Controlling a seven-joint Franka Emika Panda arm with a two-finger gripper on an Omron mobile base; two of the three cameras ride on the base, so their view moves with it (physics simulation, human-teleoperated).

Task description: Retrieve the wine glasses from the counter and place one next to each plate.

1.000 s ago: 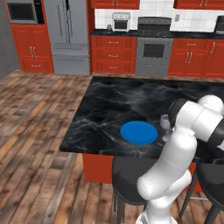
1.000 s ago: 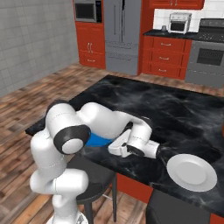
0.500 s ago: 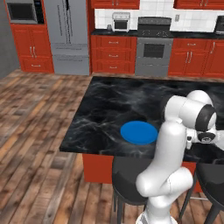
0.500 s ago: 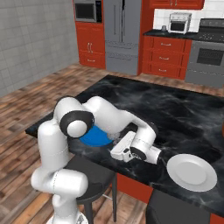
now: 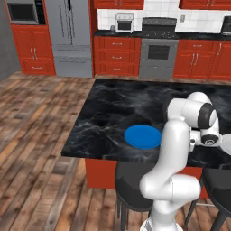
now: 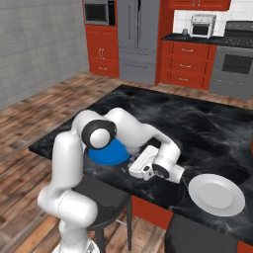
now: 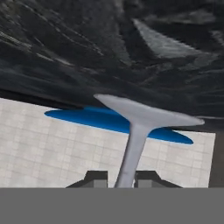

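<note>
A bright blue plate point(image 5: 142, 136) and a white plate point(image 6: 216, 194) lie on black, white-veined marble. The wine glass point(image 7: 133, 144) is smoky grey.

The black marble island point(image 5: 113, 113) carries a blue plate point(image 5: 142, 136) and a white plate point(image 6: 216, 194), well apart.

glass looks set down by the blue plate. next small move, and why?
Probably open the jaws a little wider, then back the gripper off along the stem. In the hand view the wine glass stem runs between the fingertips, its foot against the island top, right beside the blue plate, so the placement looks done.
</note>
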